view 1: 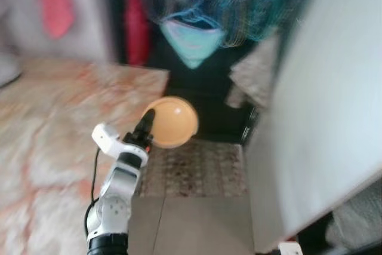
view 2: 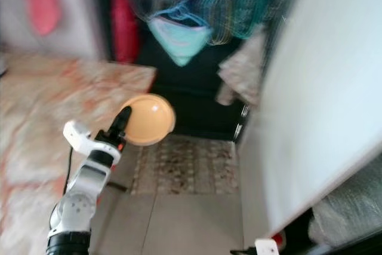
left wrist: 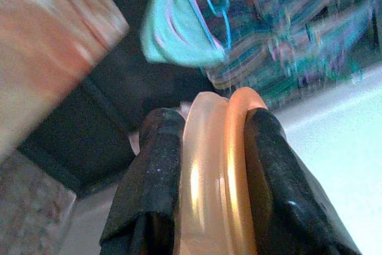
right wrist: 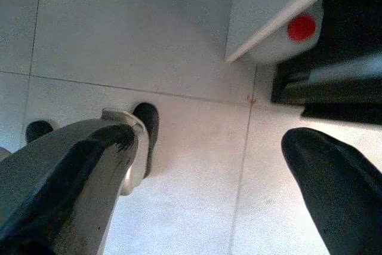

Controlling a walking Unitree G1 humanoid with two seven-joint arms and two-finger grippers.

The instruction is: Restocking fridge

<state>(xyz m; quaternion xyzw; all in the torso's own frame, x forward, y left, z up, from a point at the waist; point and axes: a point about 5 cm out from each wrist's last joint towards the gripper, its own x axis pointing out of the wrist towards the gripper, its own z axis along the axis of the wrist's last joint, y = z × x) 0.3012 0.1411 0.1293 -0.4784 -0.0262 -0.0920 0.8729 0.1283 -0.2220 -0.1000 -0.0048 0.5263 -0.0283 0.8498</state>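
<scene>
While view blurs, left end effector [left wrist: 209, 189] clamps orange bowl [view 1: 173, 120].

Home interior, blurred. Marble-look countertop [view 1: 54, 117] in pink and white left of the left gripper [view 1: 147, 125], patterned floor mat [view 1: 197, 168] just past it on grey floor tiles [right wrist: 131, 34]. Clothes or bags [view 1: 197, 34] hang in a dark opening beyond the gripper. Big white appliance door [view 1: 322, 100], likely the fridge, to its right. Domestic kitchen or utility corner.
</scene>
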